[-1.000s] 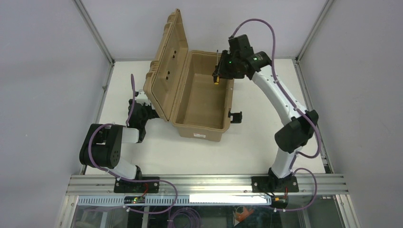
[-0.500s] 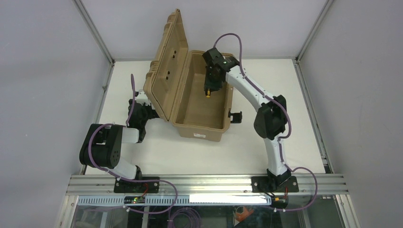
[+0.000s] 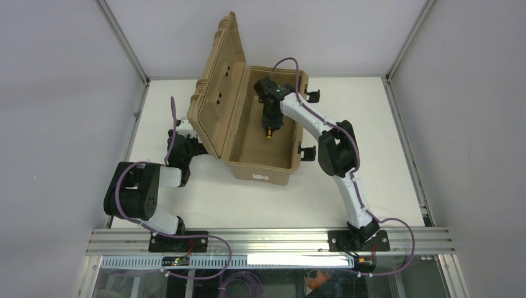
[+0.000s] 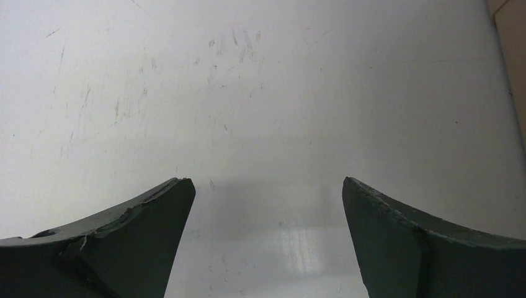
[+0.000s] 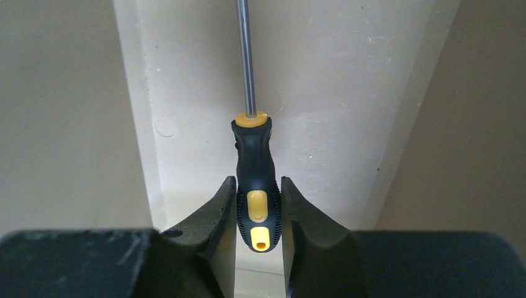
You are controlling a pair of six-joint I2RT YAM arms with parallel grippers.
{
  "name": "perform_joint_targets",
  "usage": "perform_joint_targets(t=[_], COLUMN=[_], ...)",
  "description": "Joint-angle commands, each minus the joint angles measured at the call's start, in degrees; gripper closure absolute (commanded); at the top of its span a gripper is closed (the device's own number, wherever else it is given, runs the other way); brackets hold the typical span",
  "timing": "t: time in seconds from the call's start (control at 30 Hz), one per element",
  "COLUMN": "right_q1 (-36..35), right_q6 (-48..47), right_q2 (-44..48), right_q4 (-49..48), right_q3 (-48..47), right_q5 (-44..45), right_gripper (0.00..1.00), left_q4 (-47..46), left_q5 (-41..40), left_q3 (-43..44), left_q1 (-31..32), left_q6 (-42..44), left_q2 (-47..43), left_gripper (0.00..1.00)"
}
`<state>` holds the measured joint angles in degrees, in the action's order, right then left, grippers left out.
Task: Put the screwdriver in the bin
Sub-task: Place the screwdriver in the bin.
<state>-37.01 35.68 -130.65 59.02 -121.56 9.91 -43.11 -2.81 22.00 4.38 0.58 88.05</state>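
Note:
The tan bin (image 3: 239, 155) stands open at the table's middle back, its ribbed lid (image 3: 220, 93) raised to the left. My right gripper (image 3: 270, 121) reaches down into the bin and is shut on the screwdriver (image 5: 255, 186), gripping its black and yellow-orange handle; the thin shaft (image 5: 245, 56) points away over the bin's pale floor (image 5: 322, 93). Its yellow end also shows in the top view (image 3: 268, 132). My left gripper (image 4: 265, 186) is open and empty over the white table, left of the bin, near the lid (image 3: 180, 146).
The bin's walls (image 5: 68, 105) close in on both sides of the held screwdriver. Black latches (image 3: 306, 151) stick out on the bin's right side. A white label (image 3: 260, 177) is on its front. Metal frame posts (image 3: 124, 43) edge the table.
My right arm has swung left and down from above the bin's back right rim into the bin, carrying the screwdriver. The left arm has not moved.

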Motion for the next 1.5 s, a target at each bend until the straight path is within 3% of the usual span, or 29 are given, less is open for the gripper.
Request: perform_joint_targets(t=[0.0, 0.4, 0.93, 1.2, 1.47], right_q1=[-0.42, -0.51, 0.27, 0.88, 1.39], right_q6=[1.74, 1.46, 0.71, 0.37, -1.13], right_q2=[-1.49, -5.26, -5.56, -4.43, -3.18], right_q4=[-0.97, -2.28, -2.42, -1.45, 1.65], right_q3=[-2.72, -1.83, -1.45, -2.63, -7.83], right_q5=[2.57, 1.79, 0.81, 0.30, 0.02], right_gripper=[0.95, 0.92, 0.74, 0.56, 0.52], left_q4=[-2.94, -2.95, -2.94, -2.94, -2.94], left_q5=[0.93, 0.96, 0.96, 0.96, 0.92], left_q3=[-0.09, -0.09, -0.11, -0.10, -0.10], left_q1=[-0.60, -0.60, -0.60, -0.60, -0.60], left_q6=[-0.45, -0.49, -0.48, -0.42, -0.46], left_q2=[-1.74, -1.75, -1.74, -1.78, -1.78], left_gripper=[0.01, 0.01, 0.01, 0.01, 0.01])
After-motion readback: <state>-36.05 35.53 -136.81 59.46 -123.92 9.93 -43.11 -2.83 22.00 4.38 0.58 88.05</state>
